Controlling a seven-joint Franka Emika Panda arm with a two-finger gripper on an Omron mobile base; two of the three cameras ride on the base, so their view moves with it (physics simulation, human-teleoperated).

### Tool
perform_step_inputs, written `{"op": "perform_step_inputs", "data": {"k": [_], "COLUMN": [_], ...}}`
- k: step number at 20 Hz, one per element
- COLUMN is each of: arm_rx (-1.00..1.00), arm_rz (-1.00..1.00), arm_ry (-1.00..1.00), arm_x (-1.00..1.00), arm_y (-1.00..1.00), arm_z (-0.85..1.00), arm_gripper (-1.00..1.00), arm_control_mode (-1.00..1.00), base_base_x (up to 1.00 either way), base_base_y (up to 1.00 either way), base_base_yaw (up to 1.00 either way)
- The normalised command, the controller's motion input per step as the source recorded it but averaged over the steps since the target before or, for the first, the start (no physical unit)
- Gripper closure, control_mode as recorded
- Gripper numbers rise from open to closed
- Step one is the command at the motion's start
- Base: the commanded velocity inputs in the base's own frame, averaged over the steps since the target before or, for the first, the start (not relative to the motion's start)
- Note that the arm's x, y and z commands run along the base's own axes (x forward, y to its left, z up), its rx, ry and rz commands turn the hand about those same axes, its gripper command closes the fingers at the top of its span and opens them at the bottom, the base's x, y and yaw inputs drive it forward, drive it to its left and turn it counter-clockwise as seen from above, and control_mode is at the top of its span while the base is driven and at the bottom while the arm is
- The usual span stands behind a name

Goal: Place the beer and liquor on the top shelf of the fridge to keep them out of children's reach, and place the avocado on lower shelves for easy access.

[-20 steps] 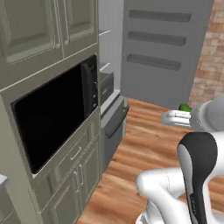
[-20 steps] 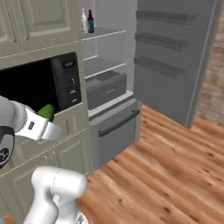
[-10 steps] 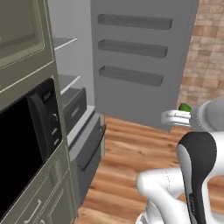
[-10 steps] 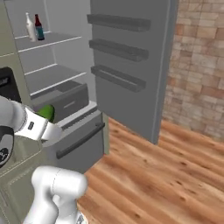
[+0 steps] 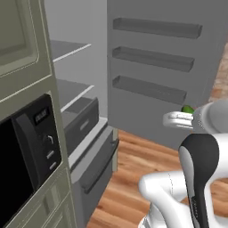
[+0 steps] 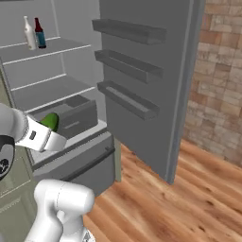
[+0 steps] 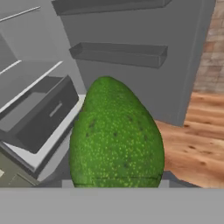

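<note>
The gripper (image 5: 180,119) is clamped on the avocado (image 7: 116,138), which sits upright between the jaws and shows as a small green patch at the hand in both base views. The arm holds it in the air in front of the open fridge (image 6: 56,61), over the wooden floor (image 6: 189,198) and apart from every shelf. On the top shelf (image 6: 45,52), at the far left, a white bottle (image 6: 30,33) and a dark bottle (image 6: 40,33) stand upright just beside each other. Below it, the lower shelves (image 6: 47,90) run across the grey interior, and the dark grey drawer box (image 6: 73,116) sits under them, near the avocado in the right base view. The fridge door (image 6: 146,71) stands swung open to the right, with three door racks (image 6: 127,66) on its inner face. The black microwave (image 5: 26,151) is set in the cabinet left of the fridge. A brick wall (image 6: 217,71) stands to the far right
</note>
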Motion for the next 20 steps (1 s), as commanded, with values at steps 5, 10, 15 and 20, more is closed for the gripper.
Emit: {"op": "perform_step_inputs", "data": {"k": [5, 10, 15, 20], "arm_rx": [0.00, 0.00, 0.00, 0.00], "arm_rz": [0.00, 0.00, 0.00, 0.00], "arm_ry": [0.00, 0.00, 0.00, 0.00], "arm_x": [0.00, 0.00, 0.00, 0.00], "arm_y": [0.00, 0.00, 0.00, 0.00], "arm_z": [0.00, 0.00, 0.00, 0.00], "arm_gripper": [1.00, 1.00, 1.00, 1.00], "arm_control_mode": [1.00, 1.00, 1.00, 1.00], "base_base_x": [0.63, 0.72, 0.78, 0.62], "base_base_y": [-0.02, -0.05, -0.12, -0.19], "base_base_yaw": [0.45, 0.47, 0.47, 0.46]}}
